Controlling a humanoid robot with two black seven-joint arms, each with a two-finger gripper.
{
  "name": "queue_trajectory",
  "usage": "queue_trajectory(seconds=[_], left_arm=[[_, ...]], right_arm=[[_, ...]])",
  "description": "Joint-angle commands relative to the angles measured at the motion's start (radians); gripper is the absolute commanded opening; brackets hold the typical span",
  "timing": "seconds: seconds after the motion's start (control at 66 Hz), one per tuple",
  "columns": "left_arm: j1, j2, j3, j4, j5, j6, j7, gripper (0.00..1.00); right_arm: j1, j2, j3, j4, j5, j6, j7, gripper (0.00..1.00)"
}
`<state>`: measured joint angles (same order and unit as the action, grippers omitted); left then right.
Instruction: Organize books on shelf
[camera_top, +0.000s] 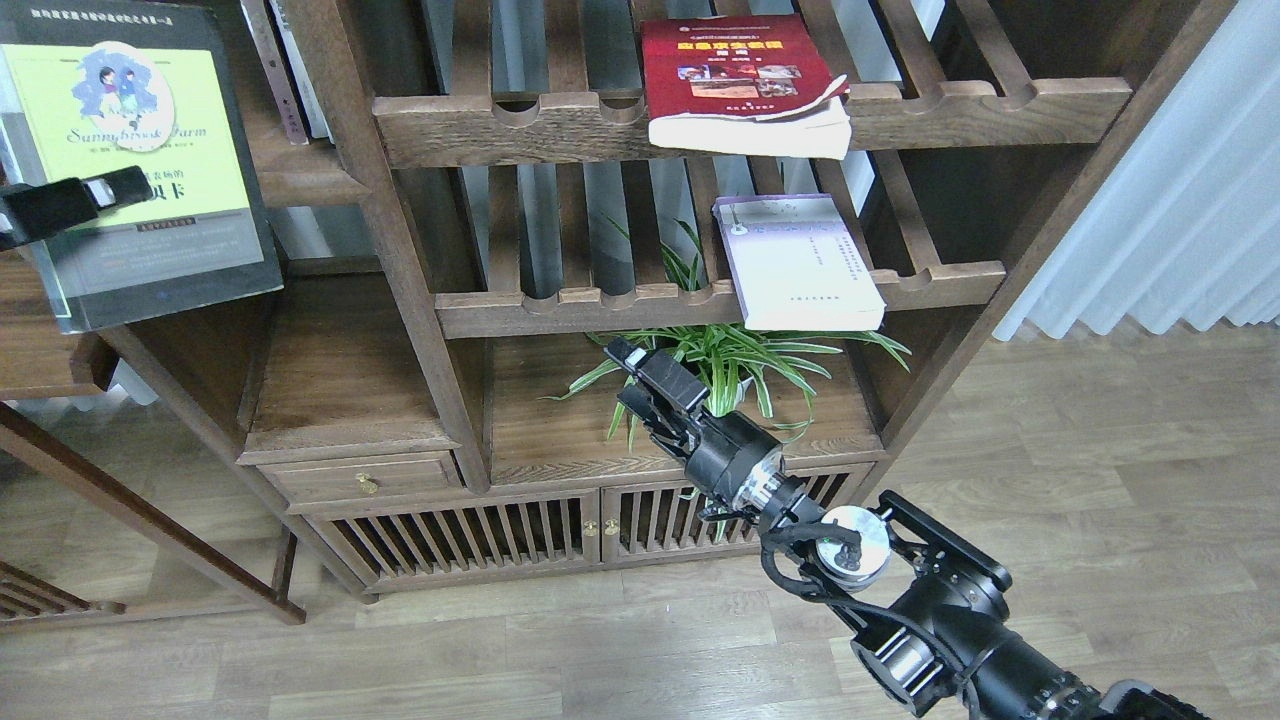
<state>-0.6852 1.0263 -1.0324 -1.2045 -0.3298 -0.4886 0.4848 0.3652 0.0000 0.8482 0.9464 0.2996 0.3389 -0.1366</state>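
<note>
left claw (105, 190) pinches the yellow-green book (140, 160) at top left.

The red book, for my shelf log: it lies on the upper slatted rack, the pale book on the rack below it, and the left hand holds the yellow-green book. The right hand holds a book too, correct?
Not quite. In the head view the right hand holds nothing; it hovers in front of the plant. The rest stands: red book on the upper rack, pale book below, left hand holding the yellow-green book.

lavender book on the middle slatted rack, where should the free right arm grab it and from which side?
Grip the lavender-white book at its front edge, which overhangs the slatted rack's front rail. Come in from the front, where the right gripper already sits below it, and put one jaw above the cover and one beneath. It lies flat, so only that overhang probably leaves room underneath.
</note>
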Motion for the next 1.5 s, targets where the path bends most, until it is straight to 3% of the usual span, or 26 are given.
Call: queue_trajectory(seconds=[0.0, 0.561, 1.03, 1.288, 1.485], left_arm=[[-0.079, -0.038, -0.003, 0.065, 0.005, 0.000, 0.003, 0.01], [-0.093, -0.127, -0.087, 0.171, 0.072, 0.000, -0.009, 0.00], [-0.086, -0.354, -0.293, 0.217, 0.276, 0.000, -0.084, 0.00], [-0.082, -0.364, -0.386, 0.257, 0.445, 0.000, -0.126, 0.00], [-0.083, -0.387, -0.396, 0.250, 0.566, 0.000, -0.225, 0.00]], right_arm=[[-0.002, 0.000, 0.000, 0.000, -0.010, 0.000, 0.000, 0.98], [-0.003, 0.000, -0.028, 0.003, -0.013, 0.009, 0.000, 0.98], [-0.006, 0.000, -0.028, 0.003, -0.014, 0.009, 0.002, 0.98], [-0.008, 0.000, -0.028, 0.003, -0.014, 0.009, 0.002, 0.98], [-0.011, 0.000, -0.028, 0.003, -0.014, 0.009, 0.002, 0.98]])
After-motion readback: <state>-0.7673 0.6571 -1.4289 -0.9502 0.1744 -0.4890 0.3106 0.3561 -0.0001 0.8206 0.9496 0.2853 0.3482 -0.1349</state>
